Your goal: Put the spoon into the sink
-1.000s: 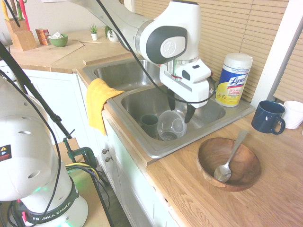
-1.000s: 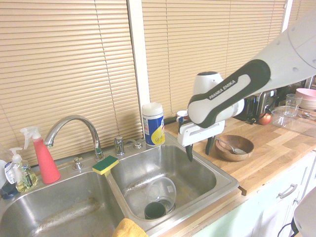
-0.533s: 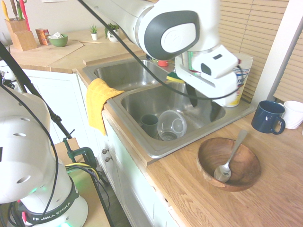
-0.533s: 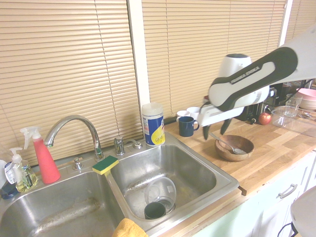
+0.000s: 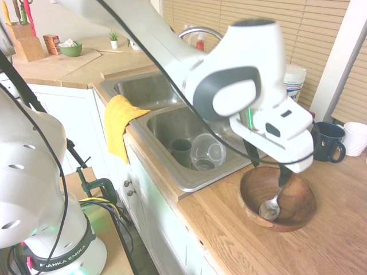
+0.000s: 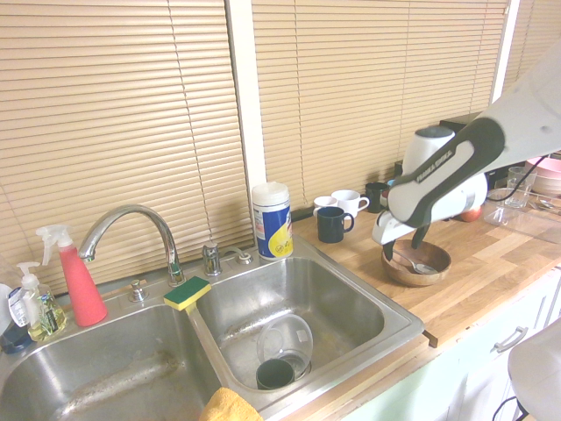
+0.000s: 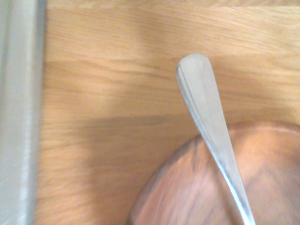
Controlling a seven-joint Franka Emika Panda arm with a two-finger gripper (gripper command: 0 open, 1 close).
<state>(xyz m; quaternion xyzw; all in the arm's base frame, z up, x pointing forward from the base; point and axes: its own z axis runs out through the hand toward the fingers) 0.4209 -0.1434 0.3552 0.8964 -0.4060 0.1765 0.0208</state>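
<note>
I have the gripper (image 5: 268, 168) low over the wooden bowl (image 5: 278, 198), its fingers (image 5: 251, 156) spread apart above the spoon's handle and not yet closed on it. The spoon (image 5: 274, 197) leans in the bowl, its oval end below the fingers on the bowl's floor and its handle rising up beneath them past the rim; that slant lifts the handle clear of the wood, which I judge makes it the easiest part to pinch. In the wrist view the handle tip (image 7: 199, 89) juts over the counter (image 7: 117, 93) beyond the rim.

The sink (image 6: 377, 338) lies to the side of the fingers, across the counter edge. Its nearer basin holds a clear glass (image 5: 207, 151) on its side and a dark cup (image 5: 180, 150). The bowl holds only the spoon.
</note>
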